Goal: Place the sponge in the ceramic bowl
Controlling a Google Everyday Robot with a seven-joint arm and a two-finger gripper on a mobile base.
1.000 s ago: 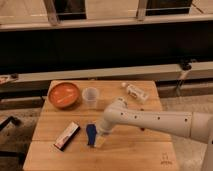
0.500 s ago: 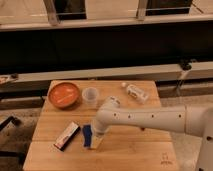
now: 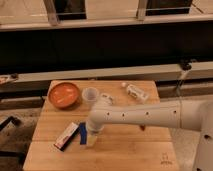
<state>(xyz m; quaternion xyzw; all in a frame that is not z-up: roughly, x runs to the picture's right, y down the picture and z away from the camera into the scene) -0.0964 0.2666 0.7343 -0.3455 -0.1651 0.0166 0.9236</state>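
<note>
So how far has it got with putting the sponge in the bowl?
The sponge is on the move, though you cannot tell whether it is off the table yet, and it is not yet in the ceramic bowl. In hand: the claw is moving the sponge toward the bowl. Left: get it the rest of the way to the bowl, drop it in.

Your sponge (image 3: 82, 135) is a small, flat, dark-blue piece at the front-left part of the wooden table (image 3: 135, 152). It sits right against the gripper (image 3: 92, 141), on the side facing the picture's left edge; you cannot tell whether it rests on the wood or is lifted. Your ceramic bowl (image 3: 64, 95) is round, shallow and orange-red. It stands upright at the table's far-left corner, well apart from the sponge, with nothing in it.
</note>
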